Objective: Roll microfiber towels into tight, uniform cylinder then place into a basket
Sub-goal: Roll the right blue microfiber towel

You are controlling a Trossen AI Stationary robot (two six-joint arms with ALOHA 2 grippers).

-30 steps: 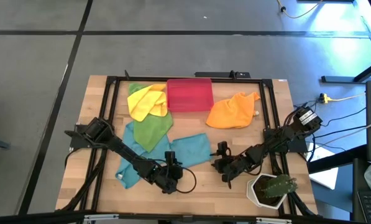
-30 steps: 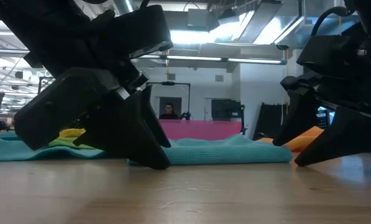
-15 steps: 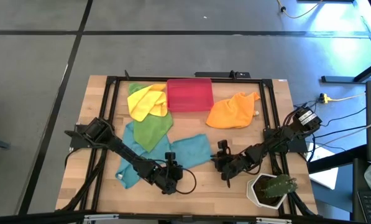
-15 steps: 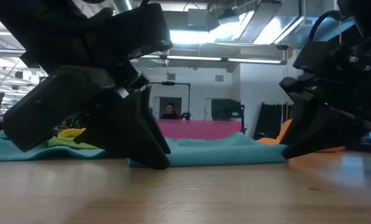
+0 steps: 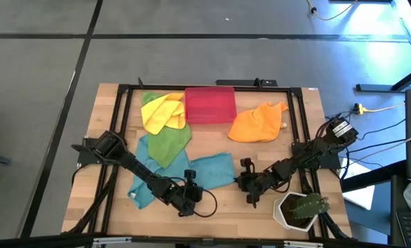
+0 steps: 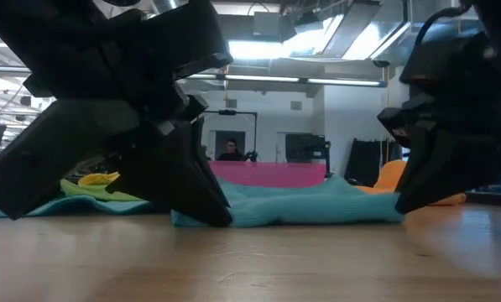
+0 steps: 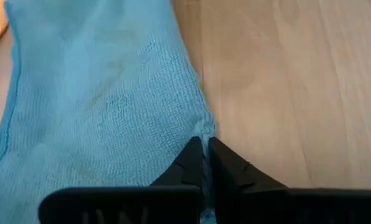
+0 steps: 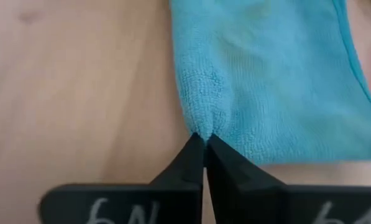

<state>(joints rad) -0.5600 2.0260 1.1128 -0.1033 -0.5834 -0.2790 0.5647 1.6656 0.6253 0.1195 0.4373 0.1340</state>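
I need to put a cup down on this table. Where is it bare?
Bare wood lies between the red basket and the teal towel, left of the orange towel. The left side is crowded with yellow and green towels; both grippers work the front.

Towel [image 5: 212, 169] between both claws

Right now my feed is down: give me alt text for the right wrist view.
The right gripper, its two dark fingers shut, pinches the edge of a teal-blue microfiber towel. The towel lies flat on the light wooden table.
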